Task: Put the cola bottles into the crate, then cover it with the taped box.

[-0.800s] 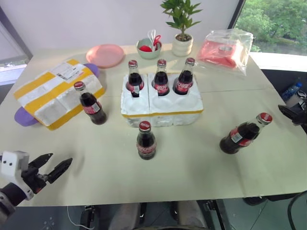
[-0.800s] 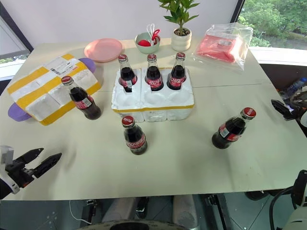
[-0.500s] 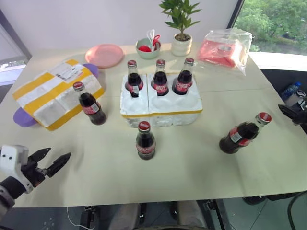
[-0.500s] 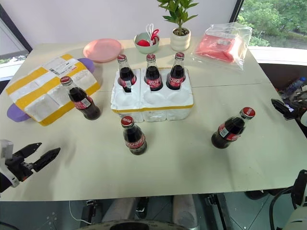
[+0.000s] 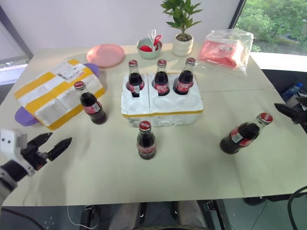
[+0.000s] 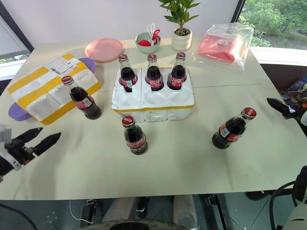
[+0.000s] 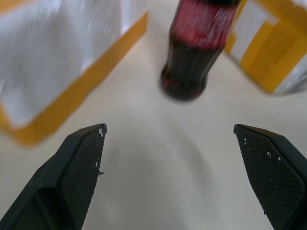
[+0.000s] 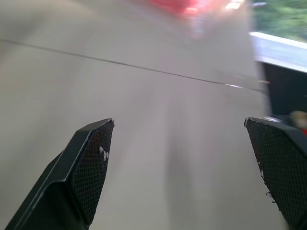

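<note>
The crate (image 5: pixel 161 111), a low white foam tray with a yellow band, sits mid-table. Three cola bottles (image 5: pixel 161 78) stand in its back wells. Three more stand loose on the table: one left of the crate (image 5: pixel 91 104), one in front of it (image 5: pixel 146 141), and one leaning at the right (image 5: pixel 243 134). The taped box (image 5: pixel 55 93) lies at the far left. My left gripper (image 5: pixel 50 143) hovers open over the table's near left corner, pointing toward the left bottle (image 7: pixel 196 48). My right gripper (image 6: pixel 280 106) is open at the table's right edge, empty, beyond the leaning bottle.
Along the back stand a pink plate (image 5: pixel 105 54), a green bowl (image 5: pixel 148 48), a potted plant (image 5: pixel 182 28) and a bagged red item (image 5: pixel 225 48). A purple dish (image 5: pixel 21 117) peeks from under the taped box. A blue bottle (image 5: pixel 291 89) lies off the table's right side.
My left gripper has moved up the picture from the near table edge toward the left bottle, still open. The right gripper and all bottles have stayed in place.
</note>
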### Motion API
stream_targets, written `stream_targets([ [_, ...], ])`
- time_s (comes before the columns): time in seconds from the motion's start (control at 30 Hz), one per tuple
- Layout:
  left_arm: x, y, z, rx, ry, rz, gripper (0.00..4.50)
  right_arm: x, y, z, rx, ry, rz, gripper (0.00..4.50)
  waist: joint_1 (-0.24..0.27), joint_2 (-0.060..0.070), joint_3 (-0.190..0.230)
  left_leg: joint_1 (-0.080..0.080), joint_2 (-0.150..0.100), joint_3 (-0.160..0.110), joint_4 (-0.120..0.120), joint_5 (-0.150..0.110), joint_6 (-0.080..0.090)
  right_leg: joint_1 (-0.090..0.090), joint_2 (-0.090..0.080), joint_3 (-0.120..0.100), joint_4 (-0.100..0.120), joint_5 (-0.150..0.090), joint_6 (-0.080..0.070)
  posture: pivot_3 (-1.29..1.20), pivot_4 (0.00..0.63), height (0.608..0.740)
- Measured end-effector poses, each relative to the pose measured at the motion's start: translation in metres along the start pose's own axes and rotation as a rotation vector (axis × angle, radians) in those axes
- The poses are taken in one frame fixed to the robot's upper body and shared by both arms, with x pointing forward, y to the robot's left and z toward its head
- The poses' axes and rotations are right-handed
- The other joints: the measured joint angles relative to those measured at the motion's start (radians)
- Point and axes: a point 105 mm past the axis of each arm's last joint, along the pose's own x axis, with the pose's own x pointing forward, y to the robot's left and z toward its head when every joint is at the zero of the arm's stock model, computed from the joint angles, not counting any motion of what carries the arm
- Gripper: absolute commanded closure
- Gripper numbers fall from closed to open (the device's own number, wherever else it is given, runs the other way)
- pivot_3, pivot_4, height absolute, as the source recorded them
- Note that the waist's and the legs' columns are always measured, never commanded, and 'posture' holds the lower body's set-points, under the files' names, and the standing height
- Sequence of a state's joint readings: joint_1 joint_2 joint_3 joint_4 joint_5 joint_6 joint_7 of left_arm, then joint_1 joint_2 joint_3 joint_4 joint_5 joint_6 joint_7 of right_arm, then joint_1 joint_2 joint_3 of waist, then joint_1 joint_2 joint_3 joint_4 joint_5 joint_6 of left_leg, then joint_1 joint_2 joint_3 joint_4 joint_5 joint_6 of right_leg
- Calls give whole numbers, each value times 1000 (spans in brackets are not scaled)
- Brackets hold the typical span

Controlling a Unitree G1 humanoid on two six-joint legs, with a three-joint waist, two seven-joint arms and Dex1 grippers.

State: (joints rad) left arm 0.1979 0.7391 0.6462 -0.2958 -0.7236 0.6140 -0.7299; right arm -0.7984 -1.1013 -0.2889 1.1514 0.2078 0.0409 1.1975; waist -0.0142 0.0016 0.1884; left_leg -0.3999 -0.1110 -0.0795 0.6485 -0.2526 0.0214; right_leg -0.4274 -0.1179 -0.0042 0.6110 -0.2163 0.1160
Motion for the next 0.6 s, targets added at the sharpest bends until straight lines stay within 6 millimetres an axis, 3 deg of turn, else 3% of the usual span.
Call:
stream_targets([
  [0.2,30,-1,11,32,-6,-84,47,6,23,81,-79,-118,217,0,-5,1,0,0,1,0,-1,-1,-1,-2,1,0,1,2,4,0,150,740],
  [0.3,47,-2,11,40,-1,-122,47,10,41,104,-111,-133,343,0,-2,1,1,0,1,0,-1,-1,-3,-3,1,0,2,2,4,0,150,740],
  [0.4,62,-2,13,57,-7,-143,47,10,61,120,-154,-132,464,0,1,1,1,-1,0,0,-1,-1,-3,-3,1,0,2,2,4,0,150,740],
  [0.6,95,-5,20,85,-62,-163,47,11,98,134,-189,-136,642,0,3,1,1,-8,-1,0,0,0,-2,-11,0,0,4,4,5,0,150,740],
])
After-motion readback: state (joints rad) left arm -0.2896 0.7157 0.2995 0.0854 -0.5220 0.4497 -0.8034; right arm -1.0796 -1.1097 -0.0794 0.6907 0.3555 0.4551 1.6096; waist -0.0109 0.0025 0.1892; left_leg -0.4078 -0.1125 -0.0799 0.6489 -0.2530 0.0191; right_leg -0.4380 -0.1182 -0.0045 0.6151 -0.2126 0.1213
